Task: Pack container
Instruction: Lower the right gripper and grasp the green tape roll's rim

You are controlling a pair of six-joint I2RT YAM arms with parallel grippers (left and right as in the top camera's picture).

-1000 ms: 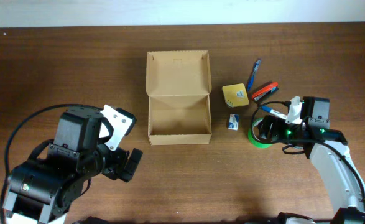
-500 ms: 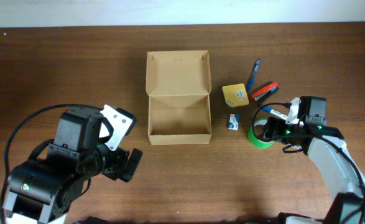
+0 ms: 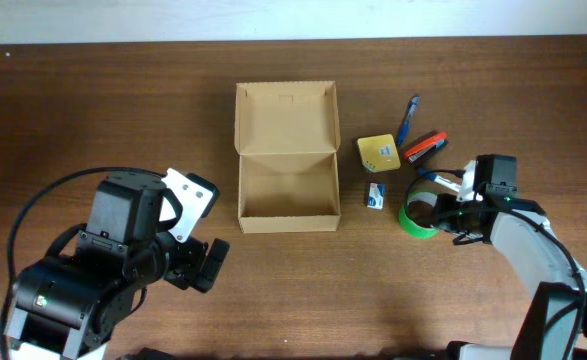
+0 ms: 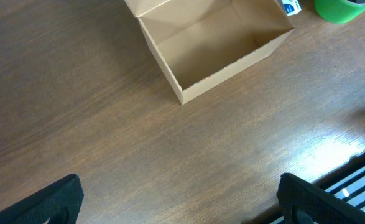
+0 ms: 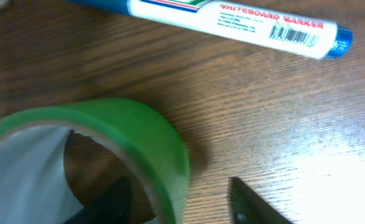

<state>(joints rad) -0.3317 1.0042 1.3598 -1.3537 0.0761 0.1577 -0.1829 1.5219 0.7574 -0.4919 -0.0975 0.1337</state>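
Green tape (image 5: 146, 132), whiteboard marker (image 5: 232, 22) (blue-ended), wooden table (image 3: 93, 110)

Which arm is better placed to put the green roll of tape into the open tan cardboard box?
Right. The right arm's fingers straddle the green tape roll's wall, one inside, one outside, near the tan cardboard box. The left arm's fingers hang open on the box's other side.

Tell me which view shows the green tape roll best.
Right wrist: the tape roll fills the lower left of the frame, green wall and pale inside sharp, though its lower part is cut off. Overhead shows it small, its right side under the right gripper. Left wrist catches only a green edge in its top corner.
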